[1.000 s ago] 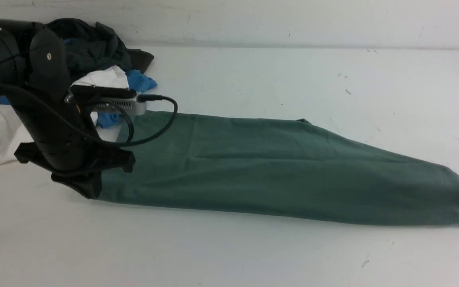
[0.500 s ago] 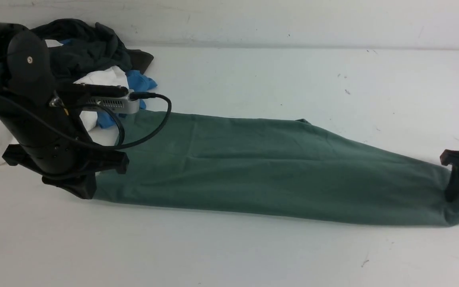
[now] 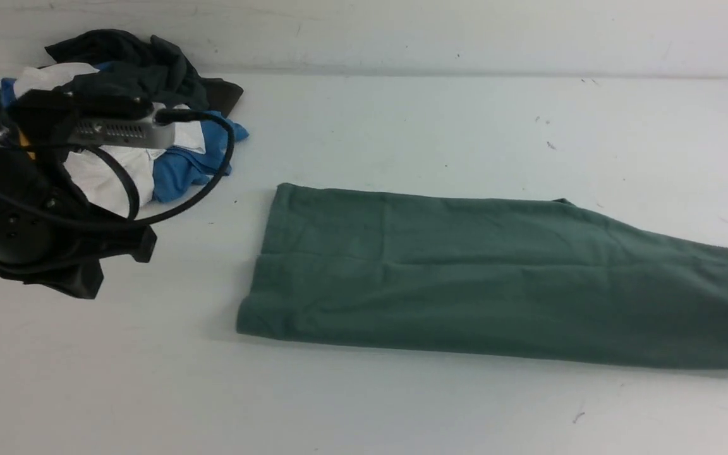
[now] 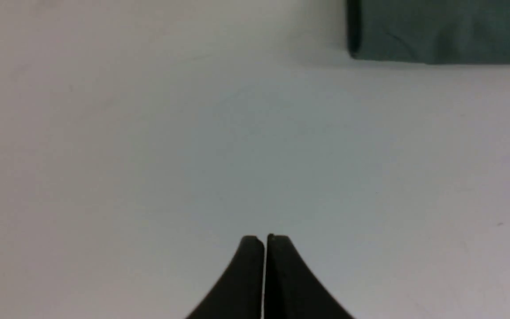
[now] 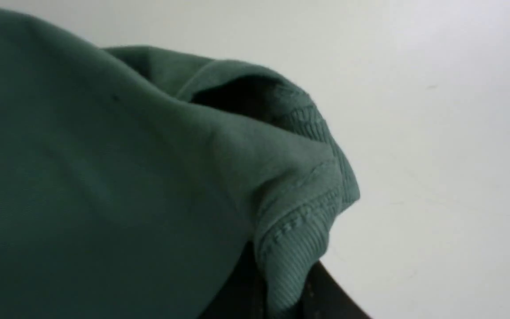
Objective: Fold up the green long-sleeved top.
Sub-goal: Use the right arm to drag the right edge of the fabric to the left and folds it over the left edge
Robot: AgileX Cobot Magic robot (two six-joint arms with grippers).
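Ribbing on the green long-sleeved top [image 3: 497, 278] is pinched by the right gripper [image 5: 281, 288], likely to fold that end over. The top is laid flat beside the clothes pile [image 3: 149, 69]; the left gripper [image 4: 264, 241] is closed on nothing by that pile.

Item: green long-sleeved top [image 3: 497, 284]. Muted sage cotton, folded into a long narrow band, flat on the white surface [image 3: 402, 126]. Runs from centre toward 3 o'clock, past the view's edge. 9 o'clock end square; ribbed edge [image 5: 299, 248] at the far end bunched up.
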